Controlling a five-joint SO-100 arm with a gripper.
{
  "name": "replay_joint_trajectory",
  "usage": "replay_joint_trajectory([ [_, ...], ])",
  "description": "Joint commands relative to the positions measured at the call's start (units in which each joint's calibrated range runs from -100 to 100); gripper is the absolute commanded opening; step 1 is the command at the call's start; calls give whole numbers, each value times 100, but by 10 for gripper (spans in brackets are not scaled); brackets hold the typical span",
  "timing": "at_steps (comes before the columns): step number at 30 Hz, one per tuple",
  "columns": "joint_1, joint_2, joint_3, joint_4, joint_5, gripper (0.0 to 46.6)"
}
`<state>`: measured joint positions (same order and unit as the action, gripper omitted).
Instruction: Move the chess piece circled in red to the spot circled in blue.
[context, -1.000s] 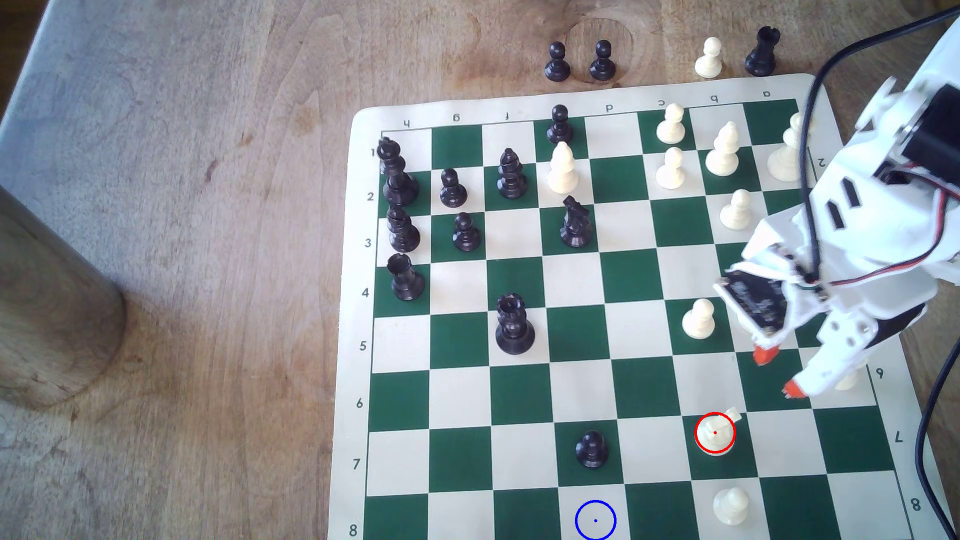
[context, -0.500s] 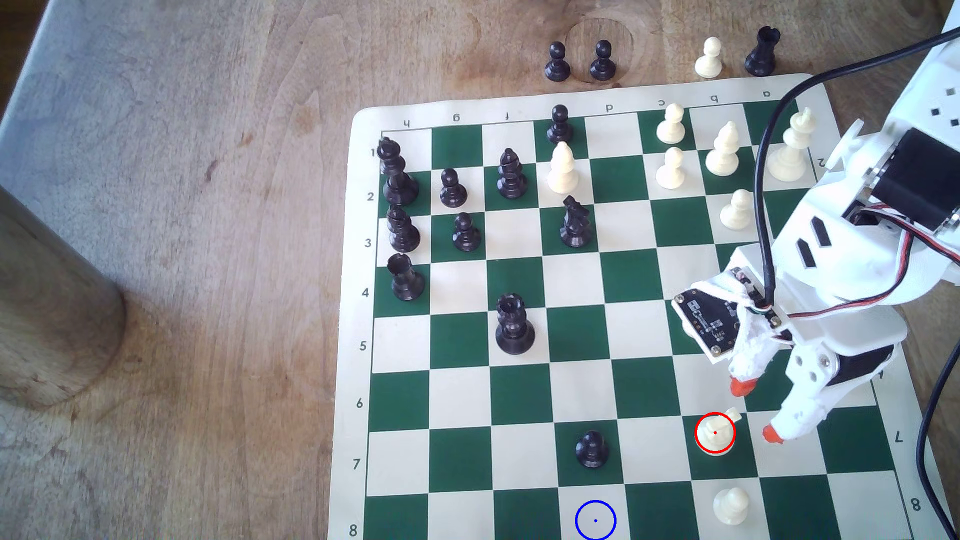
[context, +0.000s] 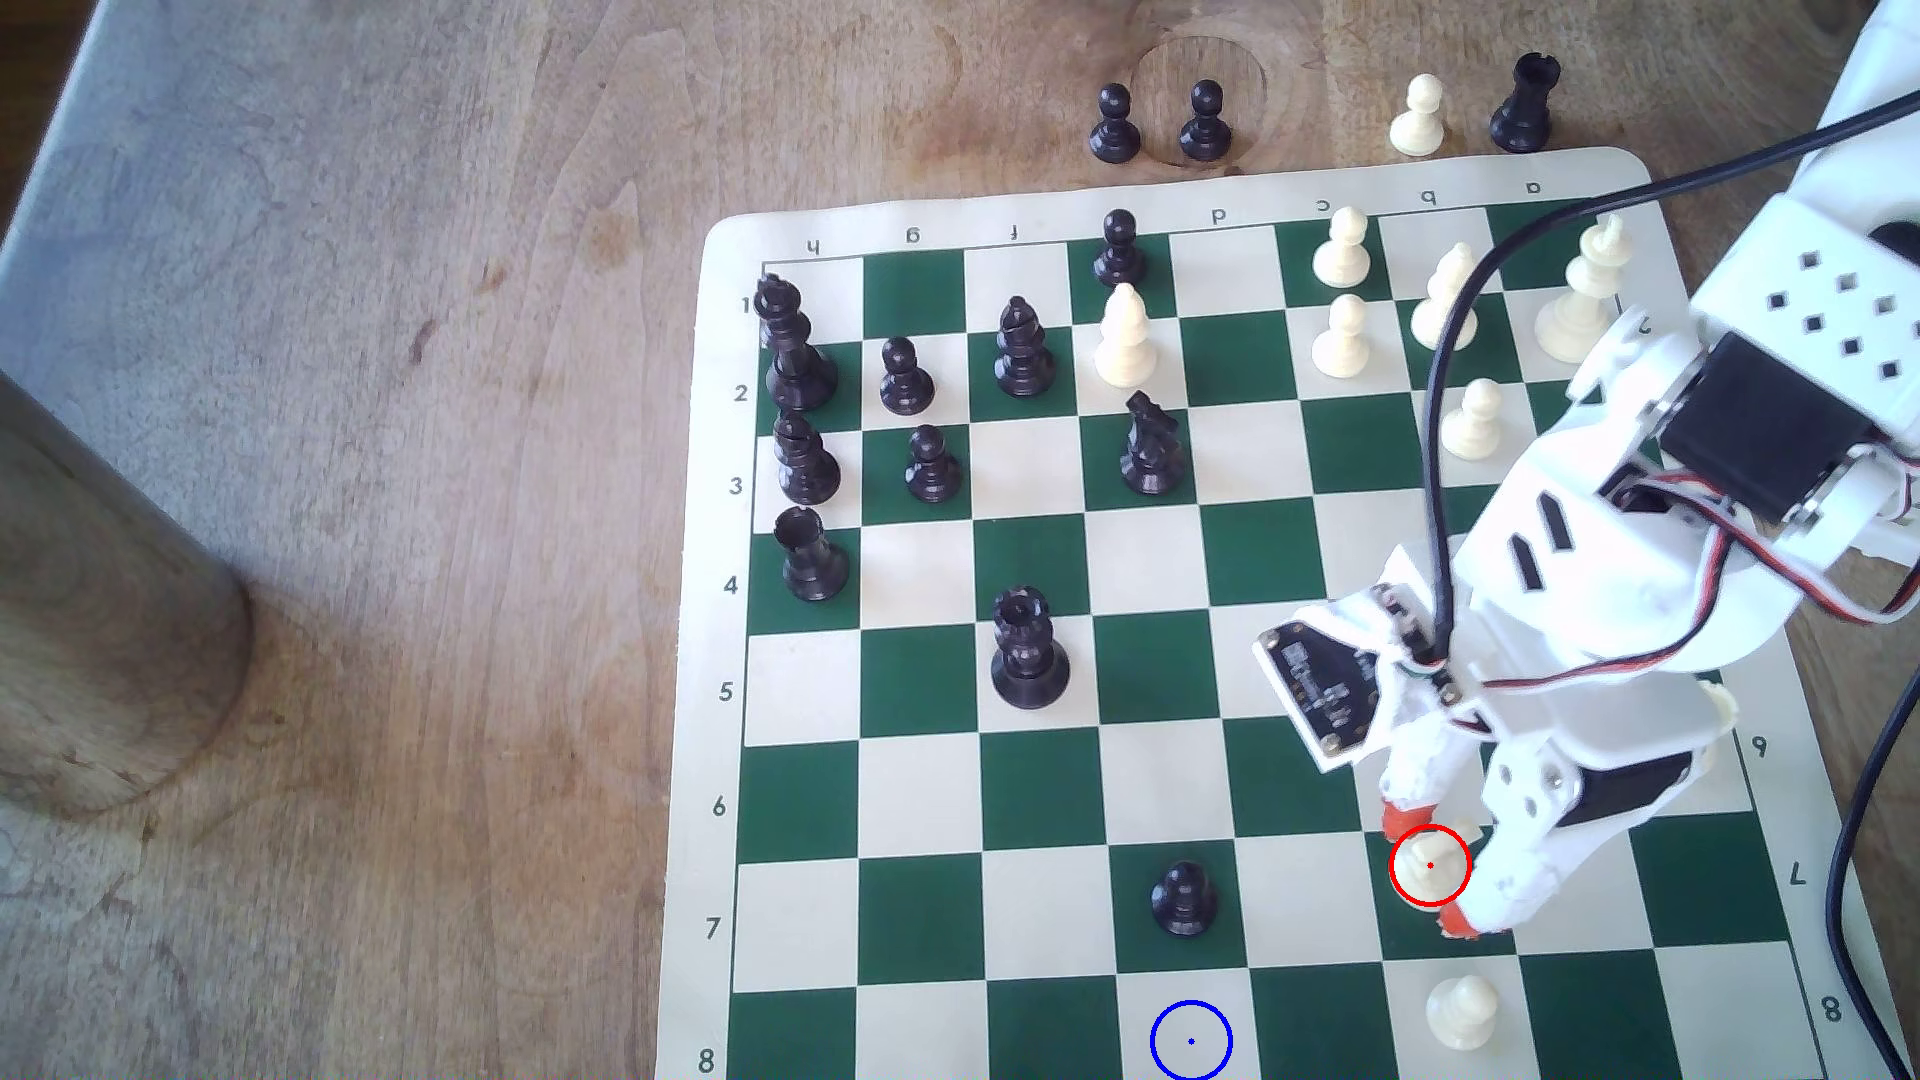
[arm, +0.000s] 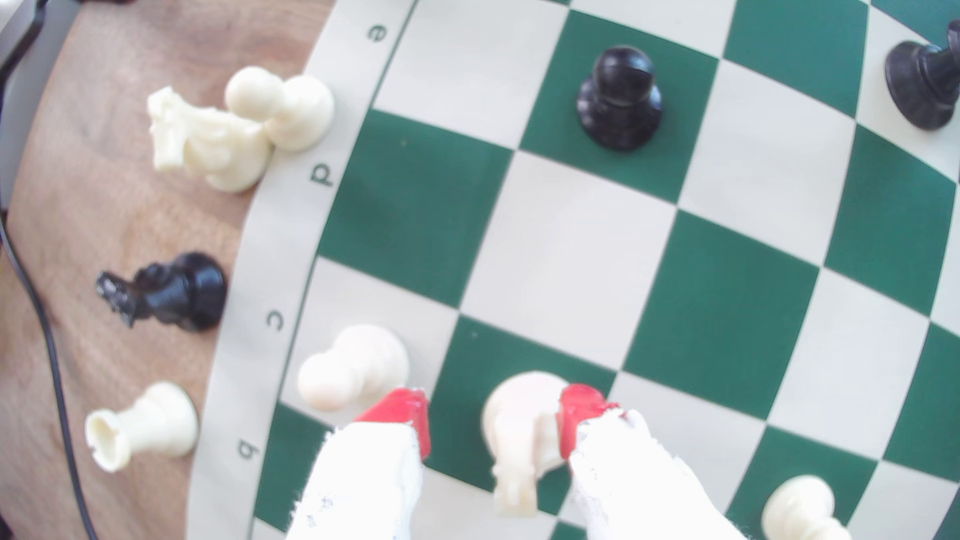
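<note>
While the white knight (context: 1430, 867) stands upright on its dark green square in rank 7, file c, I judge the step in hand to be the grasp itself. To do it well, I would centre the pincer (context: 1432, 874) on the piece so both pads meet it together, then close low on the body rather than on the snout, so it does not tip or twist. A cream pawn (context: 1462, 1009) sits on the next square toward the board's edge, and I would want to lift straight up before carrying across. The target square (context: 1191, 1040) is e8, a cream square in the last rank, two files toward the exterior view's left, with a black pawn (context: 1183, 898) just beside it on e7; that is what I would steer clear of on the way down.

My pincer straddles the knight with its jaws released. In the wrist view, one red fingertip (arm: 577, 415) looks to be touching the knight's side, while the other fingertip (arm: 402, 418) stands apart with green square showing between. Nothing is gripped yet. The chessboard (context: 1153, 561) lies flat on the wooden bench (context: 416, 415).
</note>
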<state>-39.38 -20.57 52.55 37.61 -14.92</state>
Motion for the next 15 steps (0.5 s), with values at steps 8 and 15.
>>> replay_joint_trajectory([
  [8, -55, 20, -541, -26, 49, 12],
  [15, 0, -685, -686, 408, 78, 4],
])
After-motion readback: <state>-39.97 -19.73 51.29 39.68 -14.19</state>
